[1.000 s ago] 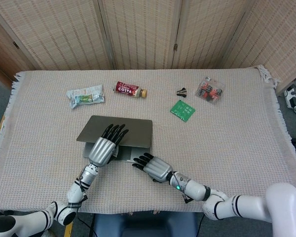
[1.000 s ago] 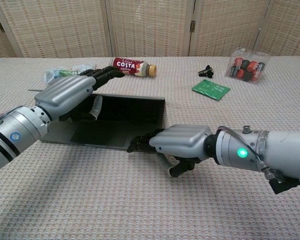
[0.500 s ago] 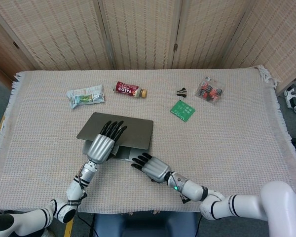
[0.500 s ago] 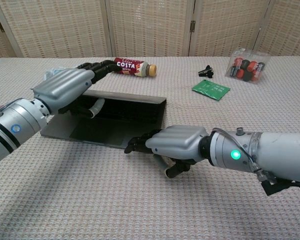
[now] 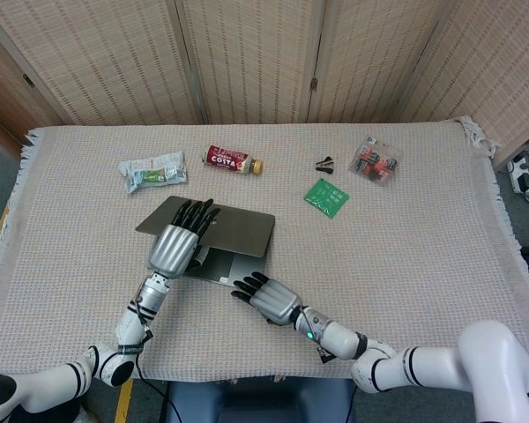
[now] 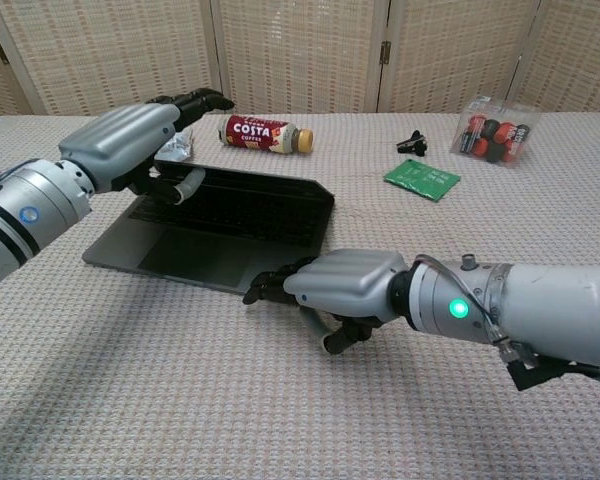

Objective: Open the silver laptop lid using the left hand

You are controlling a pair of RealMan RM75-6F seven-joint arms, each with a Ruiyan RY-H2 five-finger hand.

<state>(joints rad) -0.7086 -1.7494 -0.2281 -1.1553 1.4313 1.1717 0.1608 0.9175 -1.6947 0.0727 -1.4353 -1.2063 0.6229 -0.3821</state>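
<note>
L hand (image 6: 120,145) pushes up the front edge of the silver laptop lid (image 5: 234,231), fingers over the top, thumb under; vs 1 s ago the lid has gone from a slight gap to approx. half raised, keyboard now showing in chest view. Laptop sits mid-desk (image 5: 406,238), near side, so opening is underway but not done. R hand (image 6: 345,290), fingers loosely curled and holding nothing, presses on the base's front edge, prob. keeping it down.
</note>
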